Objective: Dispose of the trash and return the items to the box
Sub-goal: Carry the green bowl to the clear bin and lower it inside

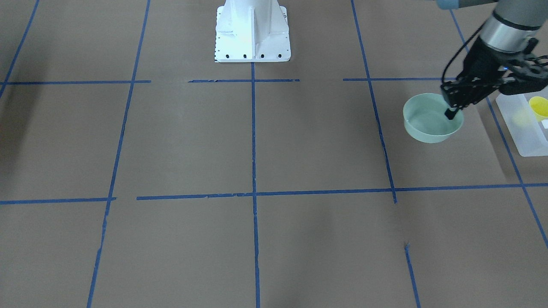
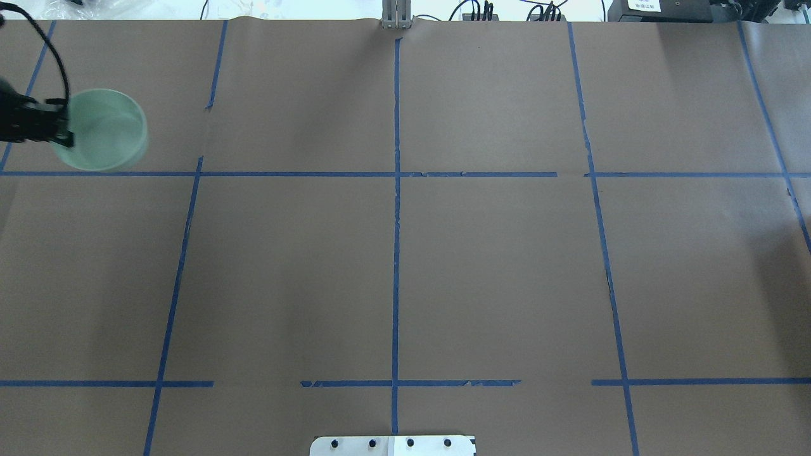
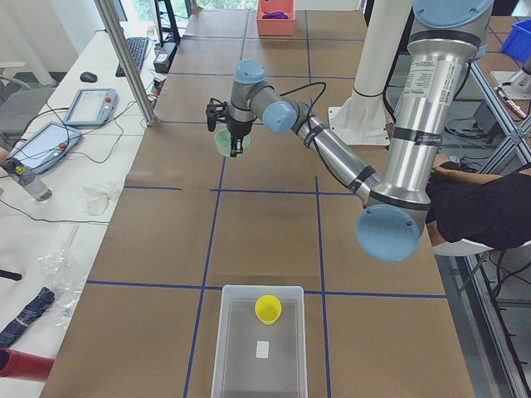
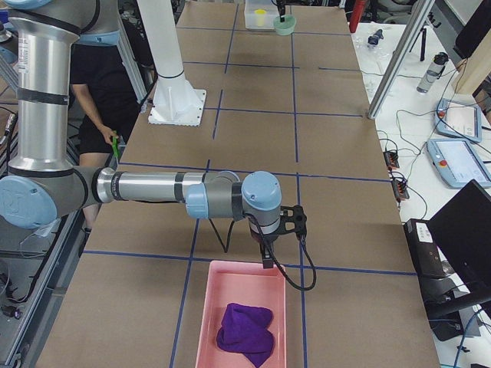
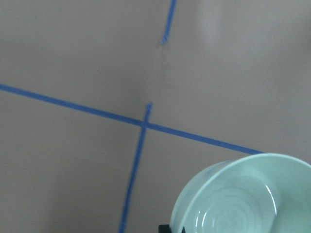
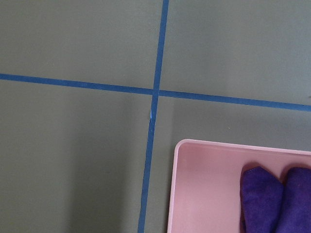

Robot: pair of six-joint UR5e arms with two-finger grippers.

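Pale mint-green round bowl (image 1: 424, 123) was pinched at its rim by the left end effector (image 1: 451, 112). One black finger sat inside the wall and the other outside, so the end effector was closed on the bowl. The bowl's base was clear of the brown paper-covered table (image 1: 299, 141).

The coming move turned on where the translucent frosted-white rectangular plastic bin (image 3: 236, 365) lay from that grip. In the front-facing view it stood at about 3 o'clock of the end effector, near but apart from the bowl. In the view from the robot's left end it lay at about 6 o'clock of the bowl, well down the table. There its long axis ran from 12 to 6 o'clock, so a short end wall faced the bowl.

The small yellow plastic tumbler cup (image 3: 267, 308) already stood upright inside, at the bin's 12 o'clock end, the end nearest the bowl. The small white label (image 3: 262, 350) showed beyond it. We judged that the bowl needed carrying past the cup towards the 6 o'clock part of the bin, or it would come down on the cup.

The left arm was plainly the nearer one. The right end effector (image 4: 266, 257) hung far off, at the rim of a pink plastic tray (image 4: 205, 326) holding a crumpled purple cloth (image 4: 245, 337). We could not tell whether it was open or closed.
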